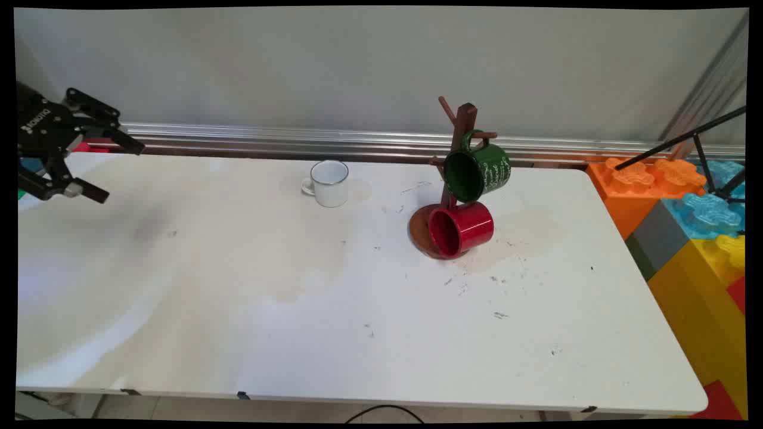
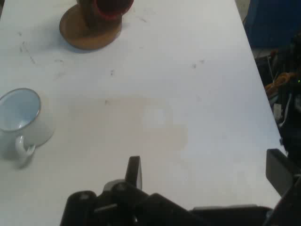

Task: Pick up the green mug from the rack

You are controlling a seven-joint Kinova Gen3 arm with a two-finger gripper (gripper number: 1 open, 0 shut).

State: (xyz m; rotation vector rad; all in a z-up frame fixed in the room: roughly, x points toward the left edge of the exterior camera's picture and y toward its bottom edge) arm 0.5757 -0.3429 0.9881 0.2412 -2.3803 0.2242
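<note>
1. The gripper point(image 1: 119, 170) hangs above the table's point(image 1: 298, 310) far left end, at about 9 o'clock in the main view, its jaws spread wide and holding nothing
2. In the hand view its fingers point(image 2: 134, 172) stand well apart over bare tabletop point(image 2: 188, 117)
3. The white mug point(image 1: 328, 183) stands upright near the far edge, at about 12 o'clock from the table's middle, well apart from the gripper
4. The wooden mug rack point(image 1: 456, 173) stands at 3 o'clock from the white mug
5. A green mug point(image 1: 480, 171) hangs on the rack's peg, and a red mug point(image 1: 462, 229) hangs on a lower peg just above the round base
</note>
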